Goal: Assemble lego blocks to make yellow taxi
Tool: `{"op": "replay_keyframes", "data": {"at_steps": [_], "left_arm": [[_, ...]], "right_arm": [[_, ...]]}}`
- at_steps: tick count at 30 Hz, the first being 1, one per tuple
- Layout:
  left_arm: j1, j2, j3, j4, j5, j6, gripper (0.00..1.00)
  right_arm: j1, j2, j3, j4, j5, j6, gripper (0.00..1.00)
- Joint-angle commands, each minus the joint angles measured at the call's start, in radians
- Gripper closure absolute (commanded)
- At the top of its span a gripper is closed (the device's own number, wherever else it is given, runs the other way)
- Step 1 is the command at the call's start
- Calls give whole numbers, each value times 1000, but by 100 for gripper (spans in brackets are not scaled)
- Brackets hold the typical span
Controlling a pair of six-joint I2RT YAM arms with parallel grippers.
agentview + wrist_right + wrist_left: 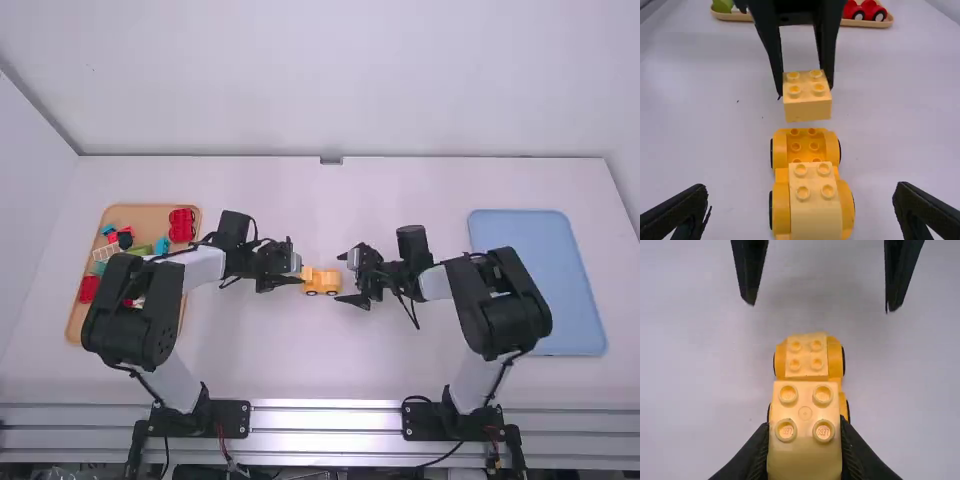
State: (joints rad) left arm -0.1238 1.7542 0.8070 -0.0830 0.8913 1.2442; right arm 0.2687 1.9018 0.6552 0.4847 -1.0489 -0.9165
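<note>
At the far left I have one tan tray (140,214) with a mixed handful of blocks in it, too crowded and partly behind my left arm (203,266) for me to count in full. One large red piece (181,225) sits near its far right corner, and a second red piece (89,289) lies closer to me.

Next comes my left gripper (299,272), its two fingers clamped on one yellow block (807,109) with four studs on top. I have that block up off the table, over the left end of the taxi's base.

The one yellow base (781,195) stands on the table between my two grippers, on four dark wheels, two per side. One pale yellow block (815,217) is seated on its right end, also showing four studs; the left end has open studs between its raised sides.

My right gripper (339,277) is at that right end, its two fingers wide apart, one on each side of the base and touching neither side. Behind it is my right arm (497,302), and at the far right lies one blue tray (530,225).
</note>
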Motion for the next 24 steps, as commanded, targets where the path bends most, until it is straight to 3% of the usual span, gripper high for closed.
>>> {"op": "replay_keyframes", "data": {"at_steps": [1,5,10,24], "left_arm": [[-3,21,15,11,44,-26,96],[-7,36,14,13,44,-25,95],[-7,42,18,9,56,-39,93],[-9,103,53,-11,94,-51,91]], "right_arm": [[19,62,0,50,-24,31,1],[41,135,1,211,-23,122,1],[39,190,12,298,-24,174,2],[40,279,180,29,-24,101,2]]}}
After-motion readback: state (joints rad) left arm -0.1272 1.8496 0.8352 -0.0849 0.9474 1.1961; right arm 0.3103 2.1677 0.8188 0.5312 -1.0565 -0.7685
